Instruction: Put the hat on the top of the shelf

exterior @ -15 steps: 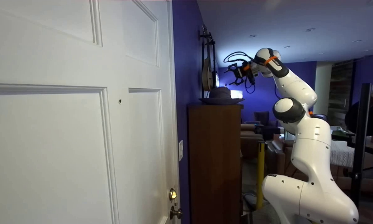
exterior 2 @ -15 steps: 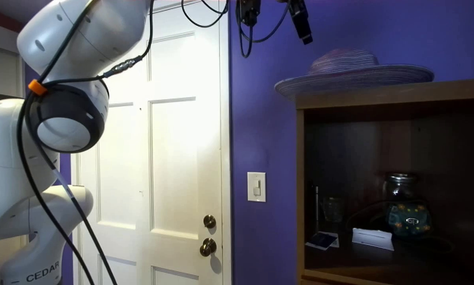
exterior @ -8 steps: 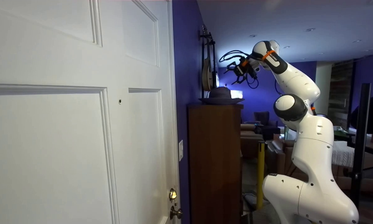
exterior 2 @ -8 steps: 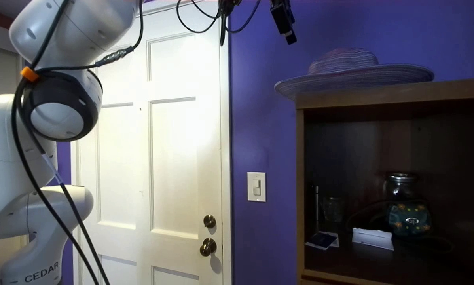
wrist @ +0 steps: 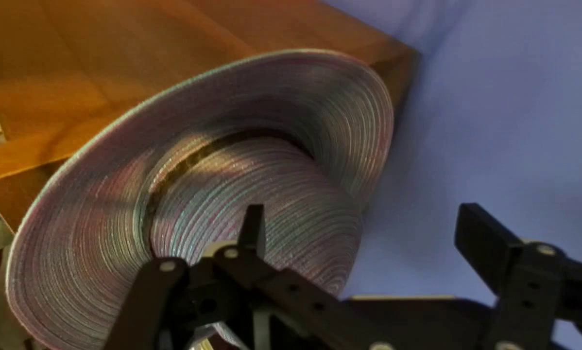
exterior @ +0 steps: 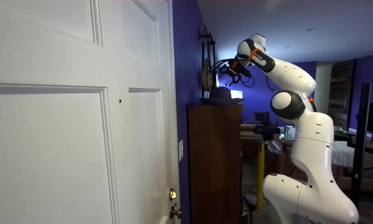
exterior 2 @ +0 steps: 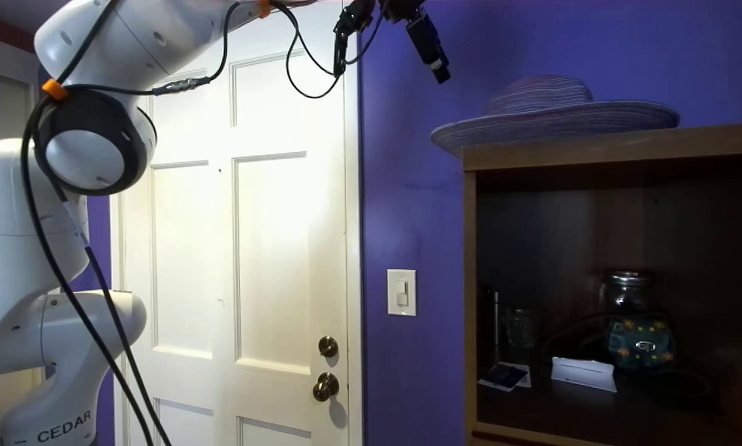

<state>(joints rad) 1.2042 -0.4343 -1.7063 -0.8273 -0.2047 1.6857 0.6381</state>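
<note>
Not yet placed, by the look of it: come in cleanly

The hat (exterior 2: 547, 114) sits crown up on top of the shelf (exterior 2: 619, 148), its brim jutting past the edge toward the white door (exterior 2: 272, 248). I read the placing as not yet done, so the step in hand is moving in toward the hat. My gripper (wrist: 360, 218) has hold of nothing: the fingers (wrist: 485, 238) are spread wide, and both exterior views show a gap between them and the crown. In the wrist view one finger overlaps the crown, so I'd treat that one as the risk and move in gently, no twist, no sweep. With that overhang, I expect a sideways knock could slide the hat or tip it off. I'd leave the fingers spread until they are in place at the hat; drawing them together here might catch the crown. The cable loop (exterior 2: 312, 97) hangs beside the gripper, and I'd watch that it doesn't trail over the brim. Further out are the purple wall (exterior 2: 594, 43) and a hanging guitar (exterior: 207, 74); how near the gripper is to either I can't tell, so I'd come in with care.
</note>
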